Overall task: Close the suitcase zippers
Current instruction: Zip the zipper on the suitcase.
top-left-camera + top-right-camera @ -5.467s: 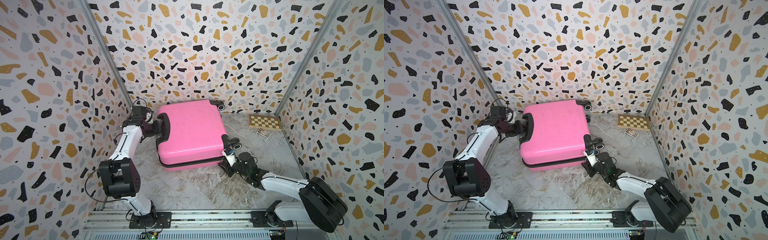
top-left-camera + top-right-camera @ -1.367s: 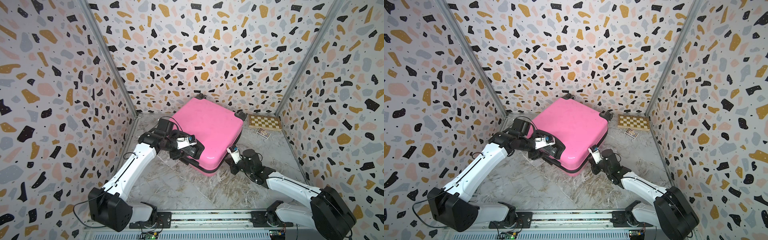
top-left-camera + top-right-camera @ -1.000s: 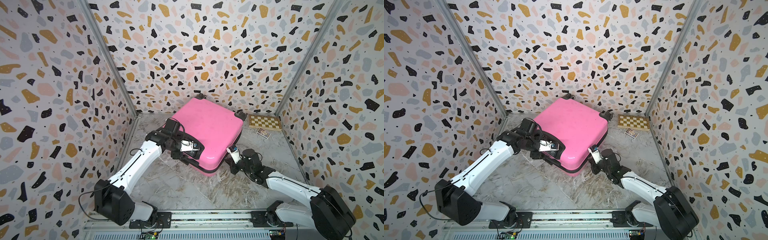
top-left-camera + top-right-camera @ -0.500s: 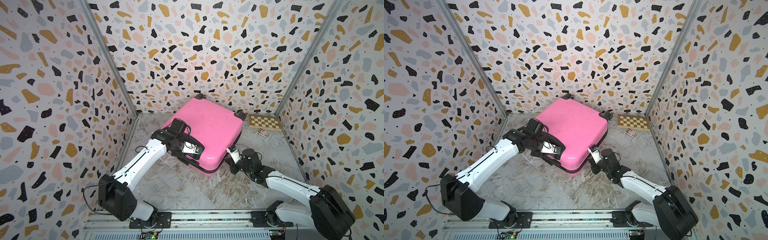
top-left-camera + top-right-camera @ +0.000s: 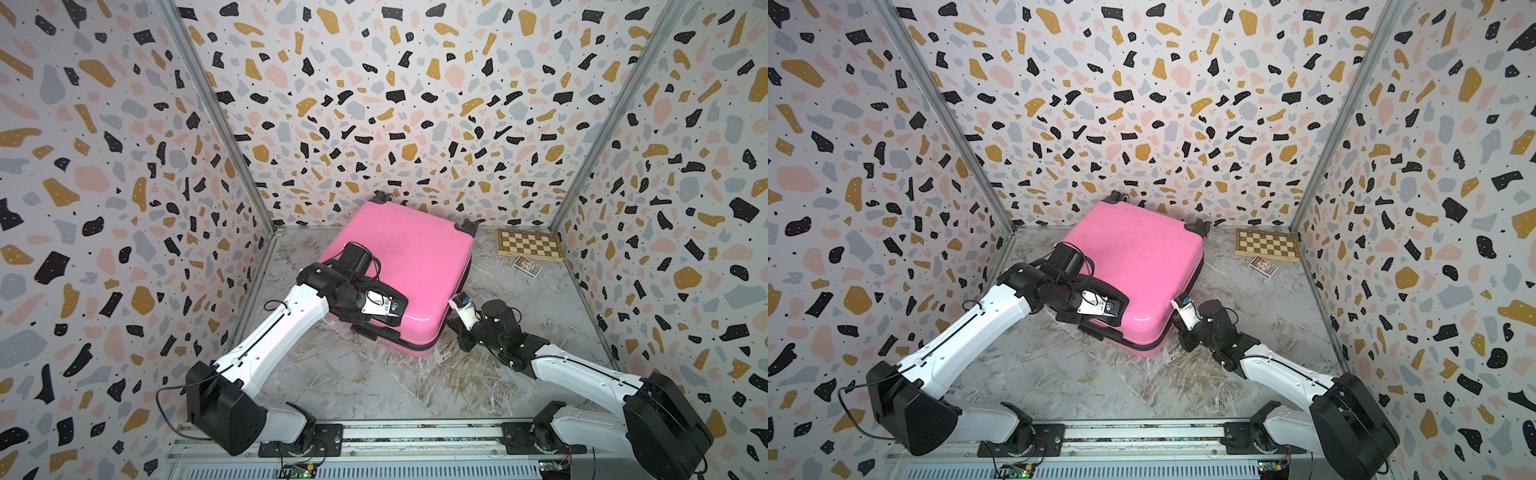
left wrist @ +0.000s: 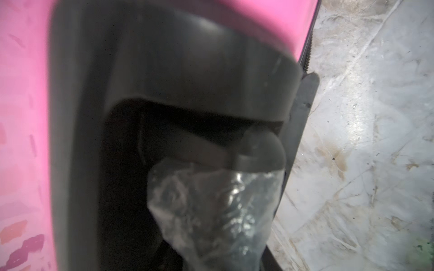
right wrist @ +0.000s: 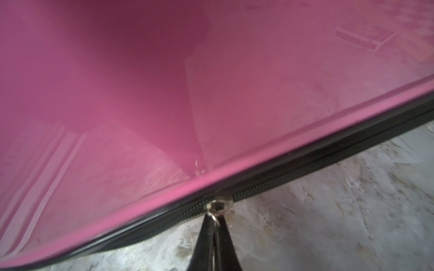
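Note:
The hot-pink suitcase lies flat on the floor in both top views, turned cornerwise. My left gripper sits at its near-left edge, shut on the black handle. In the left wrist view a plastic-wrapped finger presses against the handle bar; the other finger is hidden. My right gripper is at the near-right edge. In the right wrist view it is shut on the metal pull of the zipper slider, which sits on the black zipper band.
A wooden chessboard and a small card box lie in the back right corner. Terrazzo-patterned walls close in three sides. The suitcase's far corner touches the back wall. Marbled floor lies in front of the suitcase.
The left gripper moved toward the front with the handle as the suitcase turned, and closed its jaws there. The right gripper has moved slightly and the suitcase has turned and shifted to the left over the last second.

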### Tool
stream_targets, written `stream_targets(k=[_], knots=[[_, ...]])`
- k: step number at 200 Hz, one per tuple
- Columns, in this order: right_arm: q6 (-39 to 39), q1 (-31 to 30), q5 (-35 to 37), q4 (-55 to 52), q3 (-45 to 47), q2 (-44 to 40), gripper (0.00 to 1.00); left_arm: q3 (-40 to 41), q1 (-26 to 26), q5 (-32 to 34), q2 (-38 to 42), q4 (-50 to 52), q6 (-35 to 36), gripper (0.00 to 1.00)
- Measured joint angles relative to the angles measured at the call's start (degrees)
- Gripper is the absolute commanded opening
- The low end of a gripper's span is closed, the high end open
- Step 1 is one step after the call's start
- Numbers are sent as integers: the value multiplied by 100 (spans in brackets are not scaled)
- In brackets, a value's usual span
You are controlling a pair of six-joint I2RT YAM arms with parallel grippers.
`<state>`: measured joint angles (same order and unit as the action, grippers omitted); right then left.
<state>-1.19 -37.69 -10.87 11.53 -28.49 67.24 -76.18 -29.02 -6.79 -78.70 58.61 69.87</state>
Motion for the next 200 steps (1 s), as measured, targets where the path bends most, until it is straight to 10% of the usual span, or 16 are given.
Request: stream_targets(k=[200], knots=[[238,-1281,48,-94,-149,98,0,-254,-721,741,-243,-136,-2481,3]])
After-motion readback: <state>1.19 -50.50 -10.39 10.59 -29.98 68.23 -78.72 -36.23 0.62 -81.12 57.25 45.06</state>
